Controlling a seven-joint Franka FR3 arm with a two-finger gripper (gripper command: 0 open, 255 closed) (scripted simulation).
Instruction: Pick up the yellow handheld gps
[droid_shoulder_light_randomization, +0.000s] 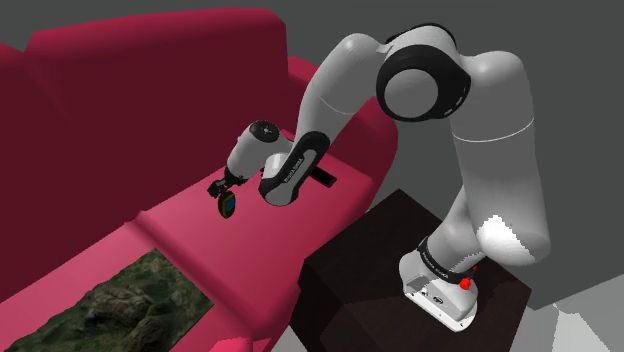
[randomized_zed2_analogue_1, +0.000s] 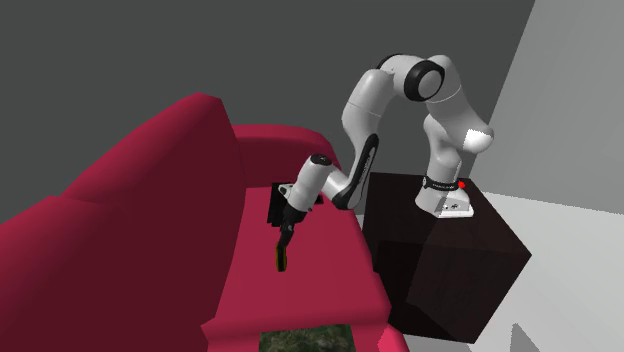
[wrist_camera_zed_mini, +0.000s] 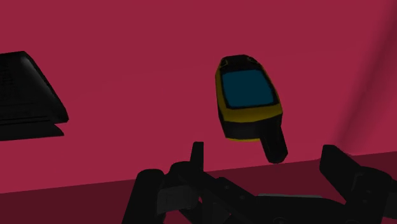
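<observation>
**Op 1:** Shoulder view, reading across: a mottled green patch (droid_shoulder_light_randomization: 130, 300) lies at seven o'clock on the deep red sofa (droid_shoulder_light_randomization: 120, 130). My all-black two-finger gripper (droid_shoulder_light_randomization: 220, 188) is mid-frame, and the dark box stand (droid_shoulder_light_randomization: 350, 262) is at four o'clock.

**Op 2:** And the target?

**Op 1:** The yellow handheld gps (droid_shoulder_light_randomization: 228, 205) is at five o'clock of the gripper, just beside it. I judge it is lying on the seat near the backrest.

**Op 2:** Jaws?

**Op 1:** On the wrist view they stand well apart. The unit's black stub is between them with red showing on either side, so I'm wide open and holding nothing. A black wedge-shaped thing (wrist_camera_zed_mini: 28, 95) lies at nine o'clock of the unit, well apart from it.

**Op 2:** How will it handle?

**Op 1:** I'd guess it is light and rigid, with a smooth shell that could slip. The screen is the part to spare. I'd close across the two long yellow sides at mid-body, not on the stub, where it might pivot. The cushion may give under me.

**Op 2:** Looks?

**Op 1:** It has a rounded yellow casing, a blue screen with a dark surround, and a short black antenna at one end.
</observation>
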